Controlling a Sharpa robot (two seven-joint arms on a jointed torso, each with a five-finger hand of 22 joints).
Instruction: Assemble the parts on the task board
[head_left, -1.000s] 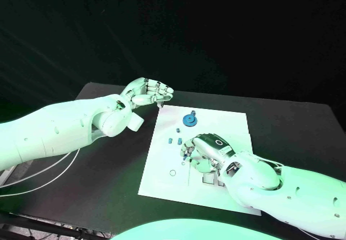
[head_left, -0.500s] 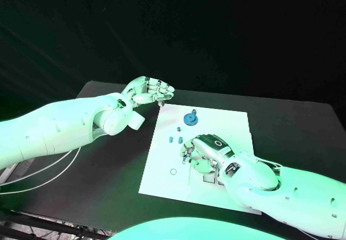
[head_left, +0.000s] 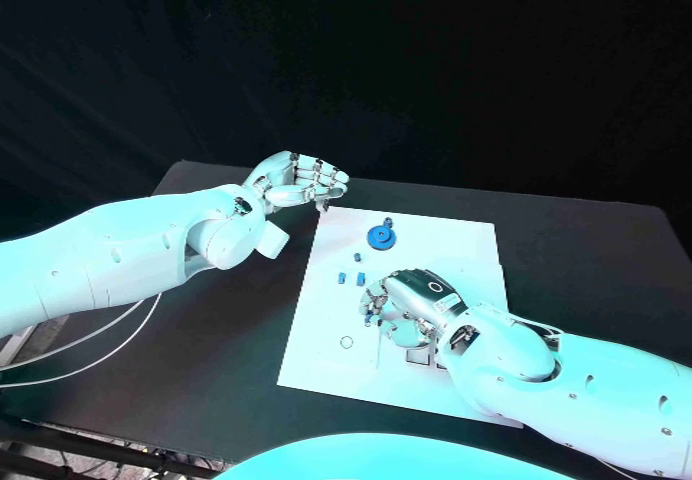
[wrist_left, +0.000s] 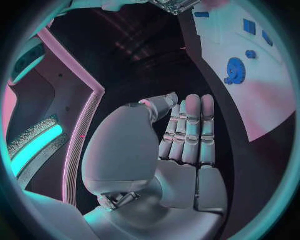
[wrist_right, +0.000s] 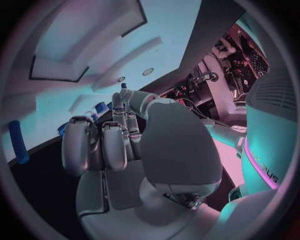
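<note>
Task board (head_left: 464, 246), frame centre: blue gear (head_left: 379, 238) seated; small blue parts (head_left: 346, 279) loose, unassembled. Left hand (head_left: 297, 184), upper left: curled, empty. Right hand (head_left: 405, 305), over board: holding a small part.

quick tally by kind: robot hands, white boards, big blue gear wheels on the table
robot hands: 2 (left hand, right hand)
white task board: 1
blue gear wheel: 1
total: 4
The small blue parts beside the right hand are too tiny to count surely.
</note>
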